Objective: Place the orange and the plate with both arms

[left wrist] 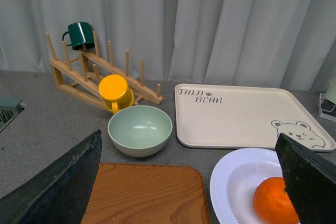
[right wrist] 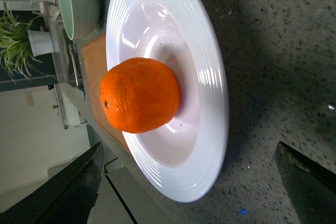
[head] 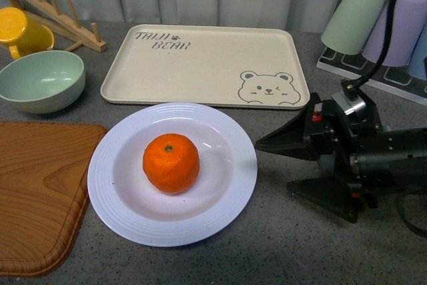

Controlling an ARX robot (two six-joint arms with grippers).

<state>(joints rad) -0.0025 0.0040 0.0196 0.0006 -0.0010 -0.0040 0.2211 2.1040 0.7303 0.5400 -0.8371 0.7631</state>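
Observation:
The orange [head: 171,163] sits in the middle of the white ridged plate [head: 227,195] on the grey counter. My right gripper [head: 272,168] is open and empty just right of the plate's rim, its two black fingers pointing at it. The right wrist view shows the orange [right wrist: 139,102] on the plate [right wrist: 210,129] between the open fingers [right wrist: 307,182]. My left gripper [left wrist: 191,182] is open and empty above the counter, out of the front view. Its wrist view shows the plate [left wrist: 231,182] and the orange [left wrist: 274,202] beside one finger [left wrist: 310,179].
A beige bear tray [head: 200,65] lies behind the plate. A pale green bowl [head: 41,81] and yellow cup [head: 17,31] stand at the back left by a wooden rack [head: 60,11]. A wooden board [head: 37,198] lies left of the plate. Upturned cups [head: 383,21] stand back right.

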